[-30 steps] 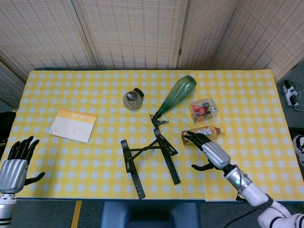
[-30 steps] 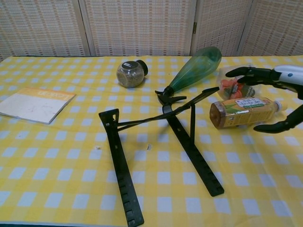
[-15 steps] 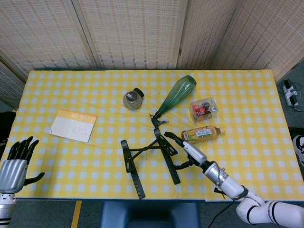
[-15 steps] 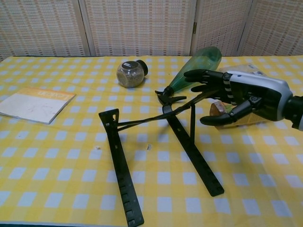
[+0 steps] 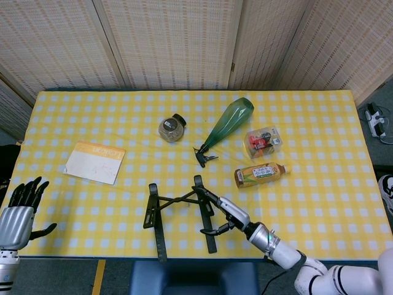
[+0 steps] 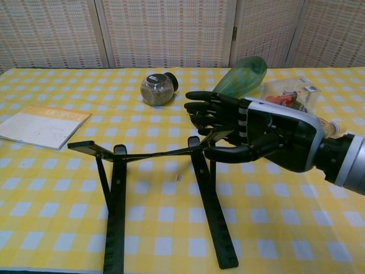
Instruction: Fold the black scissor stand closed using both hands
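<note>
**A:** Status on the stand?

**B:** I have the black metal scissor stand [image 5: 178, 209] on the yellow-and-white checked tablecloth [image 5: 319, 141], near the front edge, about centre. Two long rails point toward me, with thin cross struts between them at the far end. It's not folded flat; the rails sit apart.

**A:** Right hand?

**B:** My right hand [image 5: 226, 216] is at the stand's right rail, by the strut end. Fingers [image 6: 208, 111] are spread and extended over the upper strut, thumb underneath, strut tip passing between them. I can't tell whether it's actually pinched or only touched. Chest view shows the fingers pointing left, close to the lens.

**A:** Left?

**B:** Left hand [image 5: 18, 212] is at the front left corner of the table, well apart from the stand. Fingers splayed, holding nothing.

**A:** Other things nearby?

**B:** Green glass bottle [image 5: 227, 123] lying on its side behind the stand, neck toward it, a small black clip-shaped piece [image 5: 202, 157] at its mouth. Round glass jar with a dark lid [image 5: 171, 128] left of the bottle. Clear plastic box with red contents [image 5: 263, 140] and an amber drink bottle on its side [image 5: 260, 174] to the right. Pale booklet with an orange band [image 5: 95, 162] at far left.
</note>
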Available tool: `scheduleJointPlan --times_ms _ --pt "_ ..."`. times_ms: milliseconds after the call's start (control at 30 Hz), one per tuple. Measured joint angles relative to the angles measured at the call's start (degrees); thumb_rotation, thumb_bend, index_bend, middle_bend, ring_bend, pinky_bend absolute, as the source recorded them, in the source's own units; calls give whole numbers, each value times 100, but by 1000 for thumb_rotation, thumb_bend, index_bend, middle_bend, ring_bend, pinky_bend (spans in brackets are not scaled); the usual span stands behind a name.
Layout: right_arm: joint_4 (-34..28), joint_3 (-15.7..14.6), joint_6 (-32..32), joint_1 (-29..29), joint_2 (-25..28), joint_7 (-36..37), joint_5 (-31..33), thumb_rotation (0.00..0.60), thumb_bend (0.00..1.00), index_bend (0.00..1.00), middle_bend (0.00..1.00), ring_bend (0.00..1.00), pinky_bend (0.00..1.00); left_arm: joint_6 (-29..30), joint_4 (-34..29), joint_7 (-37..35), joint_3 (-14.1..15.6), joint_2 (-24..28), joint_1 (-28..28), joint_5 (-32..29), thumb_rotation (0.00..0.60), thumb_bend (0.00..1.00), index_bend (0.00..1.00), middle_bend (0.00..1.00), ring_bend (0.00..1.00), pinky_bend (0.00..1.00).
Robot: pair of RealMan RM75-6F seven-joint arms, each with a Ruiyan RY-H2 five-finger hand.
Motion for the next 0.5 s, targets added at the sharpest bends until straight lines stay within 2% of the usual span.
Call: scheduleJointPlan --times_ms 267,500 --pt "-177 -254 65 67 92 -349 -291 600 268 0 0 0 0 -34 69 -74 5 -30 -30 29 600 135 0 28 24 0" --pt "-162 -225 199 69 323 -1518 -346 600 269 0 0 0 0 -41 88 -85 4 -45 -43 40 600 135 0 27 24 0"
